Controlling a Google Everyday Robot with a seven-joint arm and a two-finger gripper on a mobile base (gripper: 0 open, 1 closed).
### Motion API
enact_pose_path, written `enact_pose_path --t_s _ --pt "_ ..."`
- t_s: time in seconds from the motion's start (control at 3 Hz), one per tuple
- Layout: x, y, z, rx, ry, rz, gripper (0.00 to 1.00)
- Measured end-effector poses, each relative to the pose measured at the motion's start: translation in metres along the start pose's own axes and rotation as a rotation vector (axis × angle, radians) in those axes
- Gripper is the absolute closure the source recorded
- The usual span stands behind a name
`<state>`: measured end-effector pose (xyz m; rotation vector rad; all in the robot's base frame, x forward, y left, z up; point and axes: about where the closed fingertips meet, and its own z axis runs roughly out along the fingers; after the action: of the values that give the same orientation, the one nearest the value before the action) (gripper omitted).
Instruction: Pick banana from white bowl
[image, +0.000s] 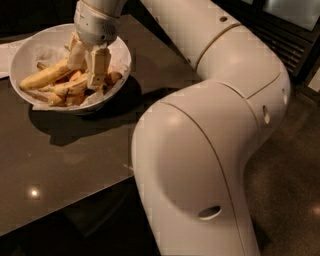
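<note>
The white bowl (21, 52) stands at the back left of the dark table. The speckled banana (68, 89) lies in it near the front, partly hidden. My gripper (88, 70) reaches down into the bowl from above. It is open, with one finger (98, 67) touching the banana's right end and the other behind it. It holds nothing.
A longer, cleaner yellow banana (42, 77) and small orange fruits (114, 77) share the bowl. White paper (5, 54) lies to the bowl's left. My large white arm (210, 150) fills the right half. The table's front edge (75, 205) runs diagonally below.
</note>
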<state>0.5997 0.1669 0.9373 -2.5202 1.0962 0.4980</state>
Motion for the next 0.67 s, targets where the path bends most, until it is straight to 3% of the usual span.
enact_pose_path --t_s 0.67 --pt "0.0069 -0.0009 -0.0014 -0.002 0.016 0.000 0.44"
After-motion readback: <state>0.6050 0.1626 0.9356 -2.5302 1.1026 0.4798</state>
